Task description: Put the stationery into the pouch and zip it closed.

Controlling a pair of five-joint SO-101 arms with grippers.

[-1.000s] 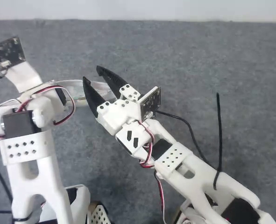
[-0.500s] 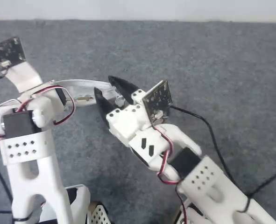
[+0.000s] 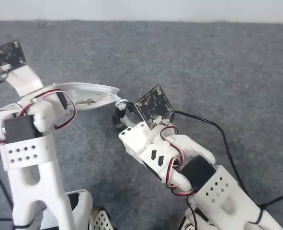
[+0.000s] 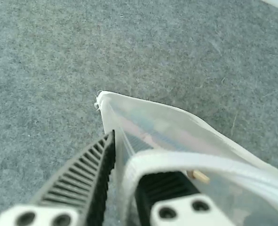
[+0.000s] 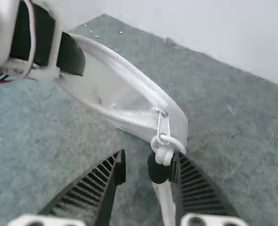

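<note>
Pouch (image 3: 88,95) was noted left of centre, one end clamped in the left gripper (image 4: 124,162). It was judged thin, limp and light. The zipper pull (image 5: 162,141), judged the best hold, was seen at the right gripper's (image 5: 146,174) parted, unclamped fingertips.

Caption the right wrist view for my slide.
Open right tool poised at the white zipper pull of a translucent white plastic pouch held by the left tool above grey carpet.
</note>
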